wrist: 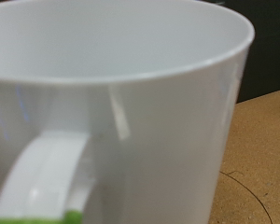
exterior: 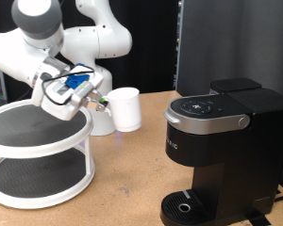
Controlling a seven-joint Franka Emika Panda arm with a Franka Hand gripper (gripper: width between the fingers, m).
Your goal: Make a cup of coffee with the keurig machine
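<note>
The white arm reaches in from the exterior view's upper left, and its tool [exterior: 96, 102] sits at the handle side of the cup [exterior: 125, 108], a plain white mug held upright and lifted clear of the brown worktop [exterior: 123, 179], with its base above the surface near the worktop's far edge. In the exterior view the tool's fingers meet the mug on its left side, where a small spot of green shows, and the tool appears clamped on the cup by the handle, though the fingertips themselves are too small to make out. The wrist view is filled almost wholly by the cup [wrist: 149, 112]: its smooth rim curves across the upper part, the looped handle [wrist: 42, 177] sits close to the camera, and a sliver of green shows at the frame's edge by the handle; the fingers cannot be seen there. The keurig machine [exterior: 217, 141] stands on the worktop towards the exterior view's right, well apart from the cup, its silver-rimmed lid [exterior: 209, 111] down and its round drip tray [exterior: 187, 207] at the base near the worktop's near edge. A round white two-tier stand [exterior: 38, 155] with dark shelves stands at the exterior view's left, just beside and below the tool.
</note>
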